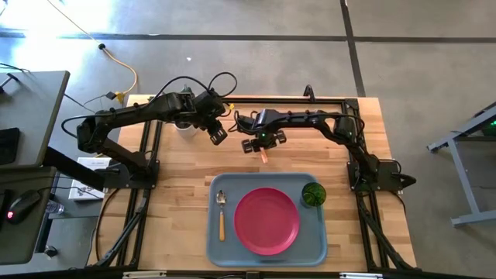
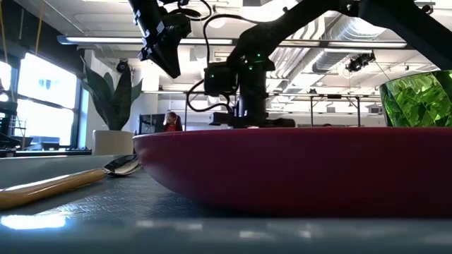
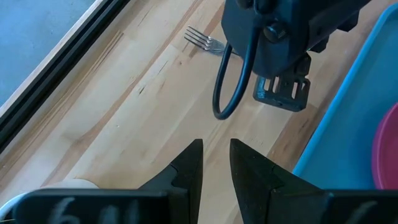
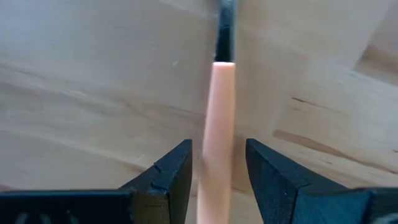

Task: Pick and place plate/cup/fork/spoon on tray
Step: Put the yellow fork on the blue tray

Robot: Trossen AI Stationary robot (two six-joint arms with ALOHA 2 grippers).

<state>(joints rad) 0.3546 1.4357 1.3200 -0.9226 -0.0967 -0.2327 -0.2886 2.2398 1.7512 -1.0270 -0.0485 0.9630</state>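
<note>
From above: one flat red plate, one green cup and one spoon lie on my blue-grey tray; the fork lies on pale wood just beyond it. Low view — glossy plate rim, an office behind. My left gripper hangs narrowly parted. My right gripper straddles the smooth orange handle, jaws partly open, not pinching.
</note>
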